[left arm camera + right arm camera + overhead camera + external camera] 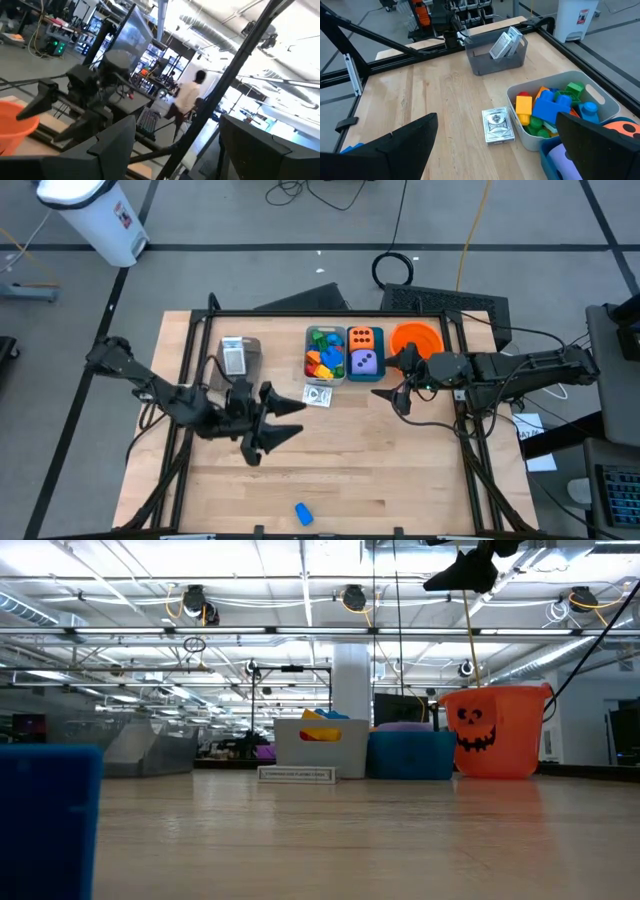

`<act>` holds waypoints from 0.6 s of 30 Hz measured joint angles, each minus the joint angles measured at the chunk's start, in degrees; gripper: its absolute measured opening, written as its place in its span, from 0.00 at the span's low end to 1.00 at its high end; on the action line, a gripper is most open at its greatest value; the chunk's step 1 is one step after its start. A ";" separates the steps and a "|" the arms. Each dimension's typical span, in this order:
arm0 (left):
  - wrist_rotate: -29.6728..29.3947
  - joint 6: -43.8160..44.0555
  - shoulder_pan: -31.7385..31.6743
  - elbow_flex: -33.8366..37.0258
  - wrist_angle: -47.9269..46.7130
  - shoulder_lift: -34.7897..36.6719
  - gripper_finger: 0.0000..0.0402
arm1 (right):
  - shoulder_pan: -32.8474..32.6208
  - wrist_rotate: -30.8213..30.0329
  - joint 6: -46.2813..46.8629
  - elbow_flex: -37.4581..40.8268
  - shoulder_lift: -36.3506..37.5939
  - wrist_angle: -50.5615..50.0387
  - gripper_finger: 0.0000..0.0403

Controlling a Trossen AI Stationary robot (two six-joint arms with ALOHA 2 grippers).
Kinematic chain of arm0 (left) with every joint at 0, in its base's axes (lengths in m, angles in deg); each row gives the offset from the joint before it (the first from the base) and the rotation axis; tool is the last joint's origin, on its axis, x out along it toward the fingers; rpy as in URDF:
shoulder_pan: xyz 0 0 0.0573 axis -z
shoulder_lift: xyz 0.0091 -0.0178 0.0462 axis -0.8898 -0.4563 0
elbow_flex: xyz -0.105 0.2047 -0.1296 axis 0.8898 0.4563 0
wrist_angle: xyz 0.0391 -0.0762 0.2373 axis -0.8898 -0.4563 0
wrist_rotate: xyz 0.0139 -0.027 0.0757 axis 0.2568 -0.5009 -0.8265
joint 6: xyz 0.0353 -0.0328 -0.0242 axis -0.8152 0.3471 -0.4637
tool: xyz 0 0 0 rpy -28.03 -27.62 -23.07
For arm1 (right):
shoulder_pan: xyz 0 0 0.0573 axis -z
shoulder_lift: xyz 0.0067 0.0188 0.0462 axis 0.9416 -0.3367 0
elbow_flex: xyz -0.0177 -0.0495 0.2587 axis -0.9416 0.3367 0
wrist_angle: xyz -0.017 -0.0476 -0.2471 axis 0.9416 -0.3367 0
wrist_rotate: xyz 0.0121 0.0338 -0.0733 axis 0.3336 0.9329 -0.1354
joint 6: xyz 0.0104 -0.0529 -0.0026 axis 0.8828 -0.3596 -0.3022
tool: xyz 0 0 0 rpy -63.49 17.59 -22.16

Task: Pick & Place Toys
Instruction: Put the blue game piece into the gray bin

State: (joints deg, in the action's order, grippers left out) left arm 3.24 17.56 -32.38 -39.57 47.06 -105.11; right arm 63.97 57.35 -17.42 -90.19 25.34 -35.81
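Several coloured bricks fill a pale bin (324,356), which also shows in the right wrist view (560,107). An orange die (363,338) and a purple die (366,363) lie in a teal bin. A white packet (318,395) lies flat on the table and shows in the right wrist view (498,125). Another packet (506,42) leans in a grey bin (238,357). A blue brick (303,513) lies near the table's near edge. My left gripper (293,418) is open and empty above mid-table. My right gripper (385,377) is open and empty beside the teal bin.
An orange bucket (417,340) with a black face (478,730) stands at the far right of the bins. A black frame rail runs along the table's edges (355,35). A person (186,100) shows in the room beyond the table.
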 joint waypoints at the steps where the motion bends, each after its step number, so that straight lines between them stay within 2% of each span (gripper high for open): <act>1: -0.82 0.04 0.70 -0.02 -0.33 -0.18 0.72 | 0.00 -0.02 0.00 0.00 0.00 0.00 0.98; 9: -7.62 1.79 3.00 -0.04 -0.81 -2.95 0.72 | 0.00 0.00 0.00 0.00 0.00 0.00 0.98; 18: -7.79 9.20 4.96 -0.04 -5.90 -3.93 0.72 | 0.00 -0.02 0.04 0.00 0.00 0.64 0.98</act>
State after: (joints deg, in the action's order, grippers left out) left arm -4.55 26.76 -27.42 -39.61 41.16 -109.04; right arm 63.97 57.32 -17.38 -90.19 25.34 -35.17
